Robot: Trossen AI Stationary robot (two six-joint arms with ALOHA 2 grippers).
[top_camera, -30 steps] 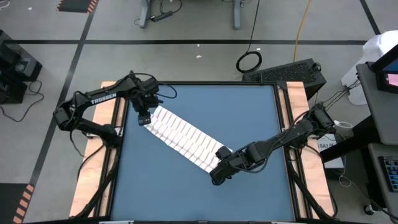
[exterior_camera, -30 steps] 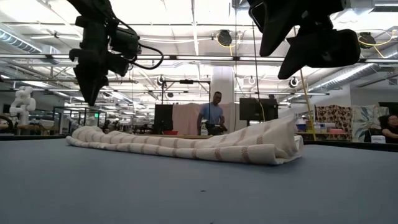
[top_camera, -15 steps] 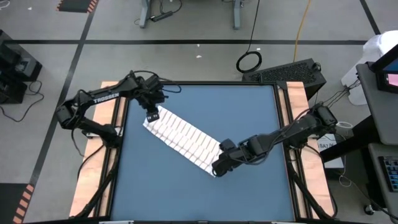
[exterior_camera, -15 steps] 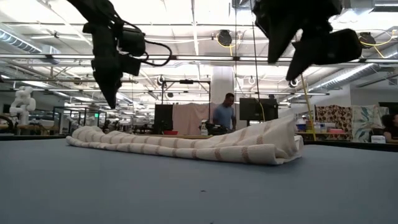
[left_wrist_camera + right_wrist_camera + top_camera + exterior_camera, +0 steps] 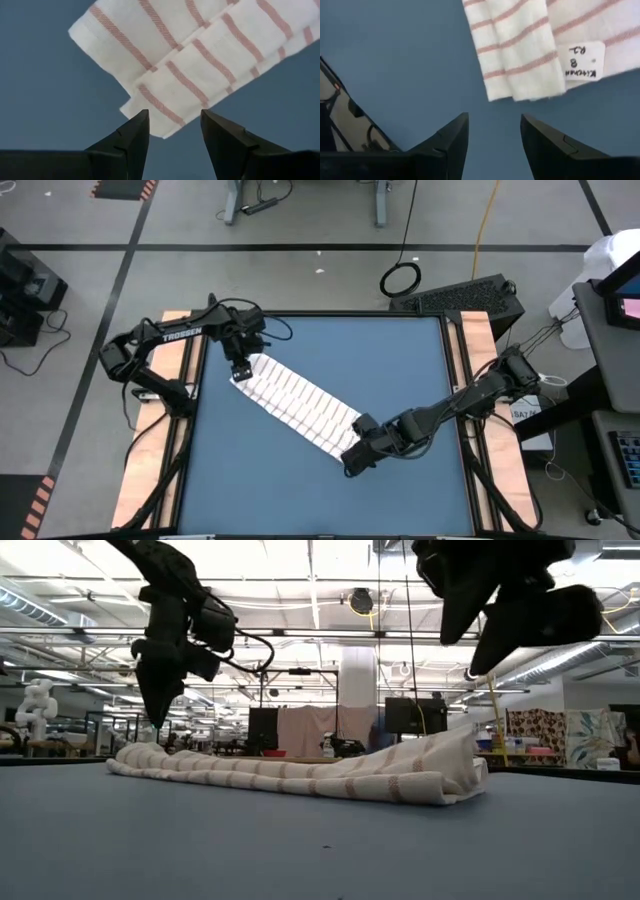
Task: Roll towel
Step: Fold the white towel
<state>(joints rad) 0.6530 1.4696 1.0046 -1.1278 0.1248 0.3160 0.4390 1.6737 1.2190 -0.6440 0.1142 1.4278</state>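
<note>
A blue tabletop (image 5: 270, 470) fills the middle of the overhead picture, with a large workshop hall behind it in the level view. Toward ten o'clock from the table's middle, the left gripper (image 5: 239, 366) hangs above the upper-left end of the towel (image 5: 298, 402), its two fingers (image 5: 131, 137) parted with nothing between them, their tips over that end's corner. The towel, white with reddish stripes, lies folded into a long narrow band running diagonally from ten o'clock down toward five o'clock, flat on the table with its lower-right end bulging up. At that five o'clock end the right gripper (image 5: 353, 461) hovers just past the cloth's edge, jaws likewise apart and empty; a small white label (image 5: 585, 60) with handwriting shows on the towel there.
</note>
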